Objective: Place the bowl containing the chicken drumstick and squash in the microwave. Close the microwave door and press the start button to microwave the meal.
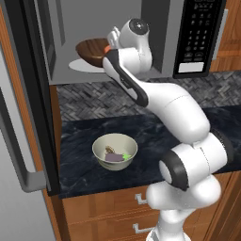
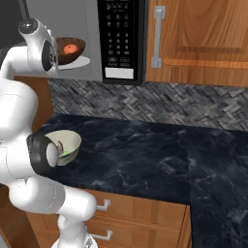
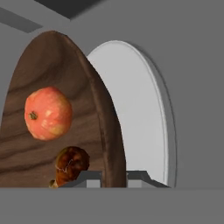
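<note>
Fingers (image 3: 114, 177) pinching bowl (image 3: 65, 109) rim, bowl tilted above turntable plate (image 3: 140, 113), microwave (image 1: 188, 28) cavity open

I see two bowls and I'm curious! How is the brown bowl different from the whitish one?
The wooden bowl is dark brown and wide; the cream bowl is pale and looks smaller. The wooden bowl is inside the microwave, above its white plate; the cream bowl sits on the counter. The wooden bowl holds orange and brown food; the cream bowl holds purple and green. Both are round.

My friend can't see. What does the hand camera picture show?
A brown wooden bowl held by its rim between the robot's fingers inside the grey microwave. A round orange-red squash and a brown chicken drumstick sit inside it, with the white turntable plate behind.
</note>
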You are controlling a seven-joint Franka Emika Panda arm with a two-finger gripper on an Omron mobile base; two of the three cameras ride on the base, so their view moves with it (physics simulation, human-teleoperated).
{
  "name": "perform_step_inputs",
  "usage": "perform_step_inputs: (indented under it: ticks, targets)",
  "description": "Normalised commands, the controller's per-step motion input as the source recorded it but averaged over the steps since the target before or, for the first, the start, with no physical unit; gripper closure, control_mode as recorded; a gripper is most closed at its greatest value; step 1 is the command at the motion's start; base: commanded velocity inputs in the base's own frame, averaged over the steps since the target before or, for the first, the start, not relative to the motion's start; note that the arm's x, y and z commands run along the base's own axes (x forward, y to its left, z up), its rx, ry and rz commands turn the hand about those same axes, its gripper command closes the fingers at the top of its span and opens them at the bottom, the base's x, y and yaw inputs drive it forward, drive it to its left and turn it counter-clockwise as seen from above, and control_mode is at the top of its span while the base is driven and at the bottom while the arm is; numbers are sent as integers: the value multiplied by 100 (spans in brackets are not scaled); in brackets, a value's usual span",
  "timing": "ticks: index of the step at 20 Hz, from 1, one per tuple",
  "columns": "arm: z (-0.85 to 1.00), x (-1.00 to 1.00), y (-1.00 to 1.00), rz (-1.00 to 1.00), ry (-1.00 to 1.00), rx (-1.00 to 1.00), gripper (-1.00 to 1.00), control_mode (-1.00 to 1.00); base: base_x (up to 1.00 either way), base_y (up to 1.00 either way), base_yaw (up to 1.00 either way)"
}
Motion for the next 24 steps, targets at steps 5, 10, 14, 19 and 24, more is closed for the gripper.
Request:
perform_step_inputs:
  ticks: [5,10,14,19,24]
  targets:
    - [0,22,13,0,0,0,-100,-100,0,0,0]
    - [0,21,14,0,0,-1,-100,-100,0,0,0]
    - [0,17,4,0,0,0,-100,-100,0,0,0]
    - [-7,-10,0,0,-3,-1,-100,-100,0,0,0]
    - [-20,-57,0,0,-20,-1,-100,-100,0,0,0]
